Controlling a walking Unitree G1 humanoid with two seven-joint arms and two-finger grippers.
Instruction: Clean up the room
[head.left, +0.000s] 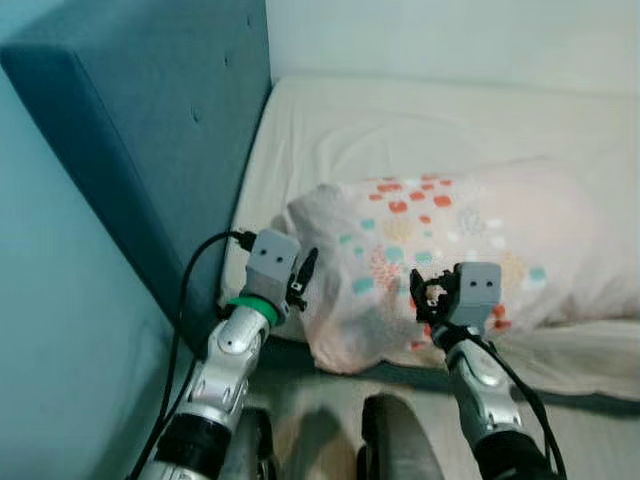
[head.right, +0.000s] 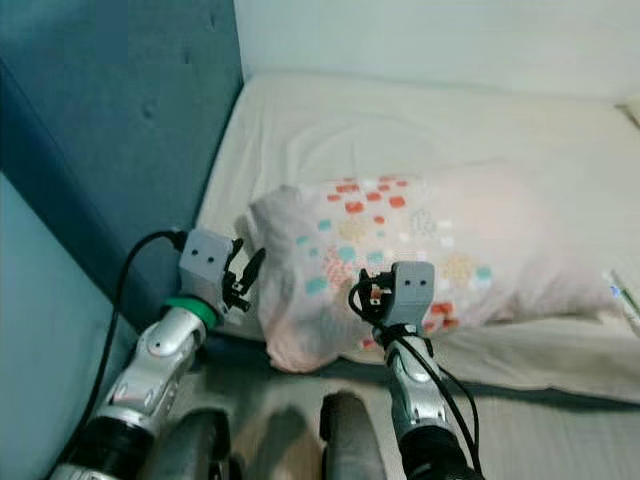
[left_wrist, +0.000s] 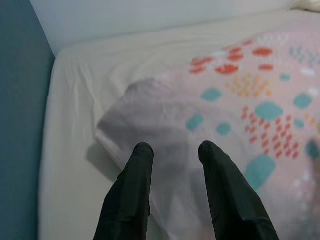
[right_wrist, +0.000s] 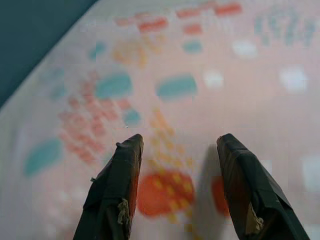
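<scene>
Two grippers reach toward one pale pink pillow printed with orange and teal patches (head.left: 440, 250), which lies across the near part of a bed with a cream fitted sheet (head.left: 400, 120), beside a teal padded headboard (head.left: 150, 120). From the head views, the left gripper (head.left: 300, 275) sits just beside the pillow's left end, near its corner, while the right gripper (head.left: 428, 292) is at the pillow's near edge, over the printed cloth.

Along the left wrist view, the two black fingers (left_wrist: 131, 195) stand apart, with the pillow's greyish corner lying between and just beyond their tips.

Along the right wrist view, the fingers (right_wrist: 120, 185) are spread wide, close over the pillow's orange-and-teal print, with nothing clamped between them.
</scene>
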